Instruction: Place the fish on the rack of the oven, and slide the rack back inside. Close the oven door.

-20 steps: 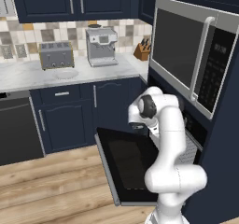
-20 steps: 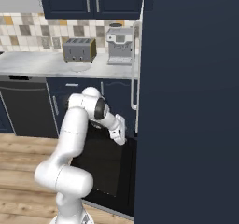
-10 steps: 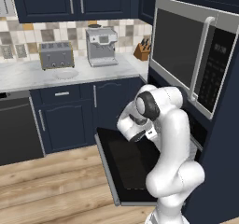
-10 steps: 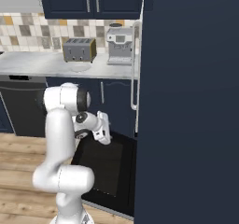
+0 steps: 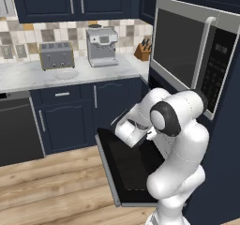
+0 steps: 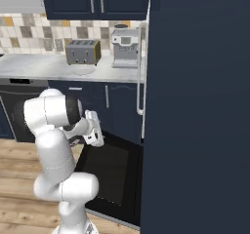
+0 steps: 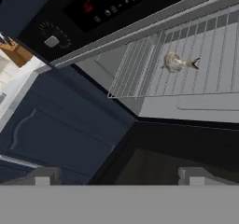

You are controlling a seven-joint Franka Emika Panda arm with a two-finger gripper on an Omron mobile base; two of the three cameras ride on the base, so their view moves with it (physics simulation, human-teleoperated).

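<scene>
Claw [image 7: 119,175] spread and empty at frame bottom; fish [image 7: 176,62] lies upper right on the rack [image 7: 140,73], above the dropped door [image 5: 123,165], ready for pushing in

The small grey-silver fish with brownish tints [image 7: 179,62] lies on the flat grid of thin silver-grey wire rack [image 7: 140,71], inside the grey cavity of the built-in black wall oven [image 7: 112,3]. The wide black drop-down oven door with a dark glass window [image 5: 129,165] hangs open, lying flat and level in front of the cavity.
</scene>
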